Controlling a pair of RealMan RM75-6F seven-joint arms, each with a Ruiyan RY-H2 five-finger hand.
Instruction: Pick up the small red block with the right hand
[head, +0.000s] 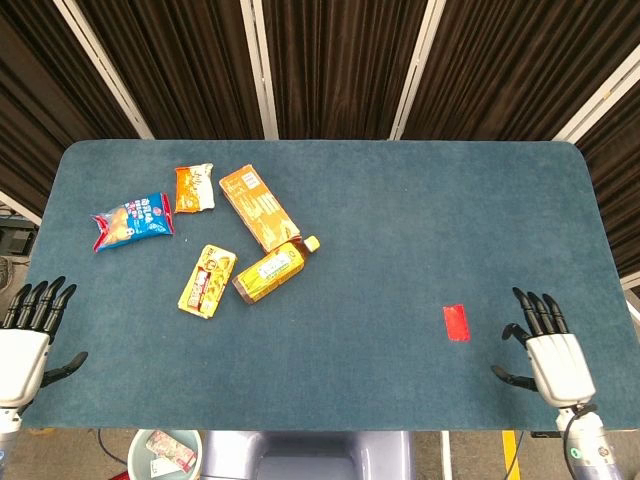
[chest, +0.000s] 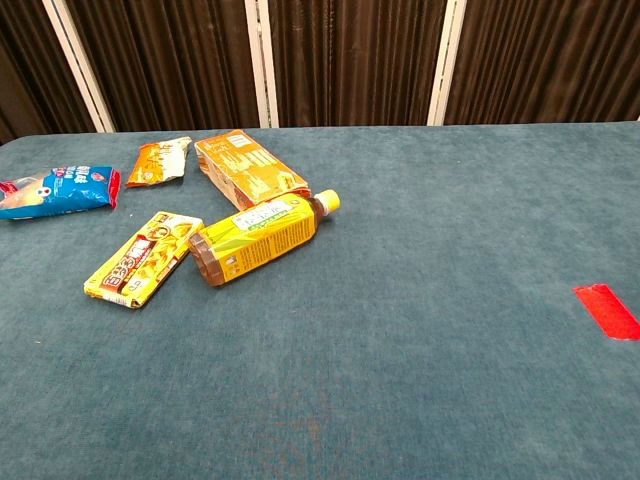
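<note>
Lying flat on the blue bench (head: 400, 230), the small red block (head: 456, 322) is sitting near the front edge, well apart from everything else; in the chest view it is showing at the far right margin (chest: 607, 310). The right hand (head: 552, 350) is hovering just beyond the block toward the bench's right front corner, near it but not touching, with its fingers (head: 532, 312) spread apart and nothing in them. The left hand (head: 28, 338) is hanging at the opposite front corner, far from the block, fingers likewise apart and empty. Neither hand is showing in the chest view.

Judging by this, the task is sitting at the approach step: the block is untouched and the grasp is not yet begun. The next move is calling for the right hand to travel sideways toward the block, settle above it, and come down so the thumb and an opposing finger are bracketing its longer edges. Because the block is looking thin and low against the felt-like surface, the fingertips will probably be needing to press close to the cloth to catch an edge, and slipping over the top is the likely failure.

Well away from the block, toward the far left part of the bench, a yellow bottle (head: 274, 269), an orange box (head: 258, 207), a yellow packet (head: 207, 280), a small orange wrapper (head: 194, 187) and a blue snack bag (head: 133, 221) are lying in a loose cluster, out of the way.
</note>
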